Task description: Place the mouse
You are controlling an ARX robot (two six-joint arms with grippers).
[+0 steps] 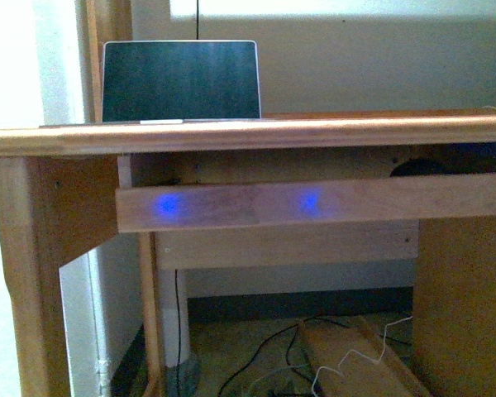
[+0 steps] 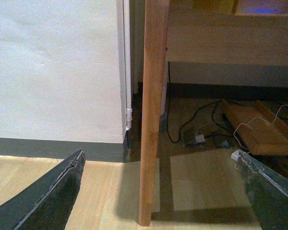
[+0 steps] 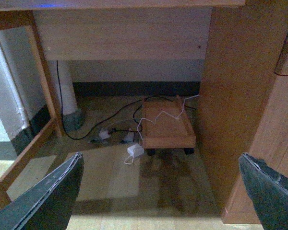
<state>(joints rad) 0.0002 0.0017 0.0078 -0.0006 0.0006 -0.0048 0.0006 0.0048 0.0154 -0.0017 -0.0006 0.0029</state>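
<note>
A: Start big. What carries everything?
B: The worktop, with a laptop standing open at its far left. Just below its front edge runs a wooden rail, lit by two blue spots.

A: And lower down?
B: A wheeled stand sits on the floor under the worktop, and the right wrist view shows it best. The left wrist view gives mostly the wall and the worktop's left leg.

A: The pincers?
B: The left pincer and the right pincer are both spread wide, with nothing between the fingers. Both hang low, looking in under the worktop. Neither shows in the front view.

A: So where's the mouse?
B: Only the front view has the mouse. It's a dark dome at the right, in the gap between worktop and rail, just behind the rail. Neither wrist view catches it.

A: Which arm, then?
B: It lies higher, farther in and to the right of both pincers, so I'd judge the right arm the nearer one. I can't tell its long axis, because the rail hides all but its top.
</note>
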